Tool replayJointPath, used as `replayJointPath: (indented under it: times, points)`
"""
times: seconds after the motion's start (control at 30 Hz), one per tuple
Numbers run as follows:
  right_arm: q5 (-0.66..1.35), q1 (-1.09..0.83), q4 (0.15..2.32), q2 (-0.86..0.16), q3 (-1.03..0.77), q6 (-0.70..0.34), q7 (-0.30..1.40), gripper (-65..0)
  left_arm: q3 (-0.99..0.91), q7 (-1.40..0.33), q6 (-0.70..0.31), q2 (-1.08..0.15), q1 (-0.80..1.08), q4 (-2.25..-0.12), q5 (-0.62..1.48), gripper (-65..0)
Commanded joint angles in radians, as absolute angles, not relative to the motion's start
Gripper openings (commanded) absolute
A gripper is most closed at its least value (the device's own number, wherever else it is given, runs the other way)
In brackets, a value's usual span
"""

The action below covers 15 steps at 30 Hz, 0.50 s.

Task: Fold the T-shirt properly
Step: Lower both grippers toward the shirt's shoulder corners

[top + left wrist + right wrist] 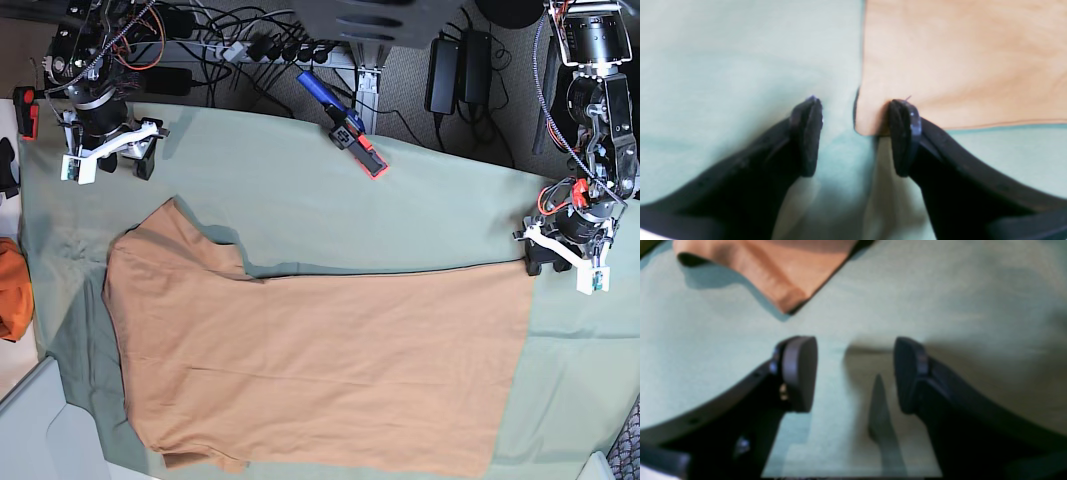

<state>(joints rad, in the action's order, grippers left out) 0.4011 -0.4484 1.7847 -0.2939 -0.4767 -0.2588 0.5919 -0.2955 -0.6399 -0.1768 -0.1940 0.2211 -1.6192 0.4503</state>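
Tan cotton, the T-shirt (pixel 320 365) lies spread flat on a sage-green tablecloth (pixel 440 210) that covers the table. In the base view its hem runs down that view's right side and its shoulders point toward that view's left, with one short sleeve (pixel 185 240) sticking up toward the far edge. The cloth looks mostly smooth, with soft wrinkles near the sleeve.

The left gripper (pixel 855 133) sits at the shirt's far hem corner (pixel 870 125), on the base view's right. Its jaws stand wide apart. One black pad (pixel 903 136) rests at the corner's edge, touching or just over the fabric; the other pad (pixel 806 133) is over bare tablecloth. Nothing is pinched between them.

The right gripper (pixel 855 373) is on the base view's left, near the table's far corner and apart from the shirt. Its jaws are also wide apart and hold nothing. Through its wrist camera, only green cloth lies between the pads, and the sleeve's tip (pixel 783 290) shows ahead, lifted slightly and casting a shadow.

Across the far edge of the tablecloth lies a blue and red tool (pixel 343 122), with tangled cables (pixel 240 45) beyond. An orange cloth (pixel 14 290) shows at the base view's left border.
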Motion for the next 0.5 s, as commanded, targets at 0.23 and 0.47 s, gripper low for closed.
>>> replayJointPath:
  times: [0.23, 0.47]
  points:
    - [0.400, -0.446, 1.800, -0.307, -0.485, -0.228, 0.577, -28.8, -0.297, -0.656, -0.186, -0.199, 0.216, -1.630, 0.492, -28.9]
    - [0.400, -0.446, 1.800, -0.307, -0.485, -0.228, 0.577, -28.8, -0.187, -0.653, -0.226, -0.174, 0.216, -1.630, 0.519, -28.9]
